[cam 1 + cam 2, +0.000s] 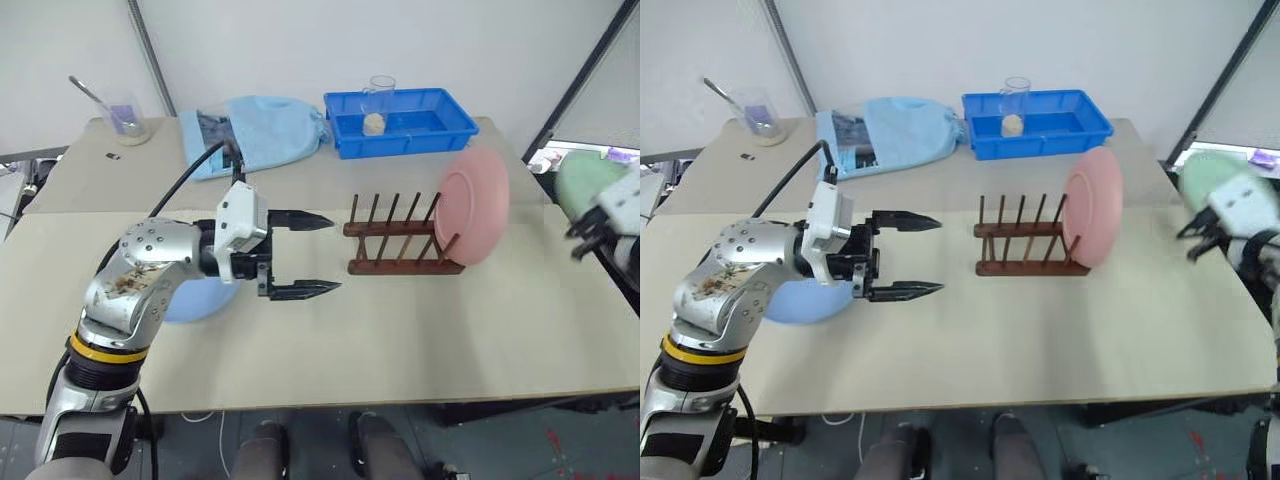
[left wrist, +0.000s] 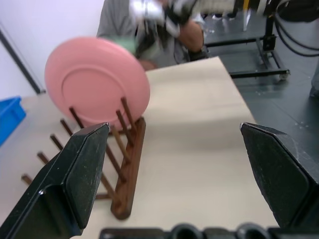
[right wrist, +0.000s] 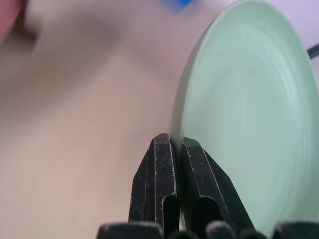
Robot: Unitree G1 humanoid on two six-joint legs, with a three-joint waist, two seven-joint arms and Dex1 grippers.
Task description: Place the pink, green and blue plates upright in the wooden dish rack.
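Already pink plate (image 1: 473,204) stood upright in wooden dish rack (image 1: 400,240), at rack's end toward table's right edge; matte, shallow, round. Rack dark brown, two rails with thin pegs, mid-table (image 1: 400,330). Green plate (image 3: 249,114), mint, clamped by its rim in right gripper (image 3: 174,149), held on edge off table's right edge. Blue plate (image 1: 800,300) lay flat near left edge, partly under left arm. Left gripper (image 1: 318,255) hovered with fingers wide apart, empty, pointing at rack. No legible writing.

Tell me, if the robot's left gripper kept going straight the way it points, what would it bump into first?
Probably the wooden dish rack. The open left gripper points across the table at the rack's near end, with bare tabletop between. The pink plate stands at the far end, so it would come later.
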